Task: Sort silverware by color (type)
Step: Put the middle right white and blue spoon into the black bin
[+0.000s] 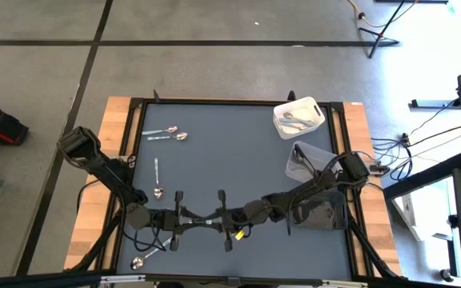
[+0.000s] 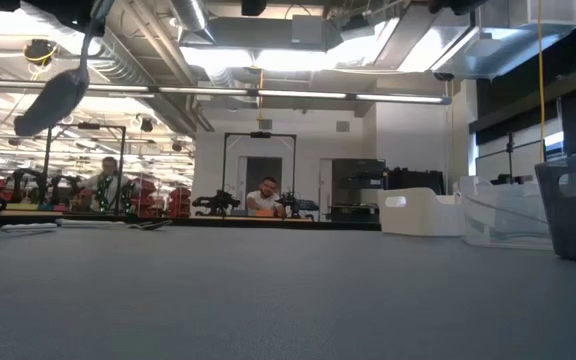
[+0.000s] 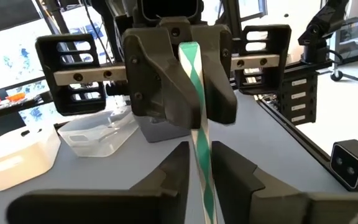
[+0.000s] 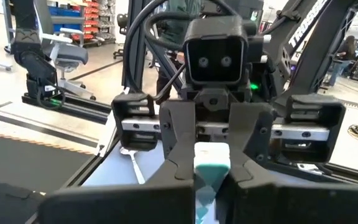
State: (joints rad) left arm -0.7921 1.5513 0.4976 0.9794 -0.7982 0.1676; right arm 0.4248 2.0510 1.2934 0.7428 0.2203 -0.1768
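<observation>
Both grippers meet mid-air above the table's (image 1: 238, 160) near edge — right gripper (image 1: 224, 218) clamped on a green-and-white striped strip (image 3: 199, 124); left gripper (image 1: 184, 218) opening around its other end; spoons (image 1: 166, 134) lie far-left, apart.

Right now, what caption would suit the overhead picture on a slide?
Two dark robot arms meet claw to claw, left claw and right claw, over a grey table scattered with shiny silver metal spoons and plastic bins.

Four loose spoons (image 1: 165, 134) on the table, three bins (image 1: 298, 117), two arms (image 1: 102, 168)
</observation>
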